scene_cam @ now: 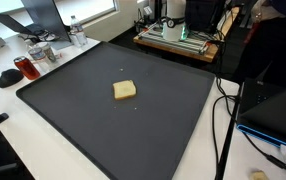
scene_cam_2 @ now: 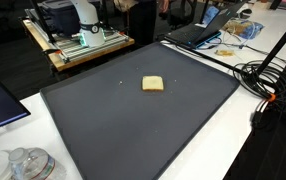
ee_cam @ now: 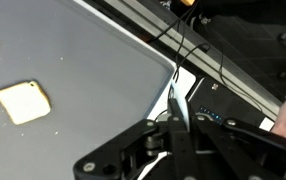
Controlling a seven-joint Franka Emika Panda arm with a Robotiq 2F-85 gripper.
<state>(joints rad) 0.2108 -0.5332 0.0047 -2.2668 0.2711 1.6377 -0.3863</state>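
— Right, claw (ee_cam: 173, 135) state?
— Shut tight, something thin most likely gripped.
— And the pale slice (ee_cam: 23, 102)?
— Lying flat near the middle of the dark mat (scene_cam: 73, 125), plain in both exterior views (scene_cam: 125, 90) (scene_cam_2: 154, 84).
— Direction from the claw?
— Off to the left in the wrist view, well apart. Claw hanging by the mat's edge, near the cables (ee_cam: 188, 50).
— Long axis?
— Hardly any; nearly square, corners turned slightly.

A dark mat (scene_cam: 83, 115) covers the white counter (scene_cam: 33, 150). At its far left stand a red cup (scene_cam: 23, 67) and a clear bottle (scene_cam: 76, 36). Black cables (scene_cam: 221, 120) trail along the right edge by a laptop (scene_cam_2: 198, 32). A green-lit machine (scene_cam: 178, 30) sits beyond the far edge.
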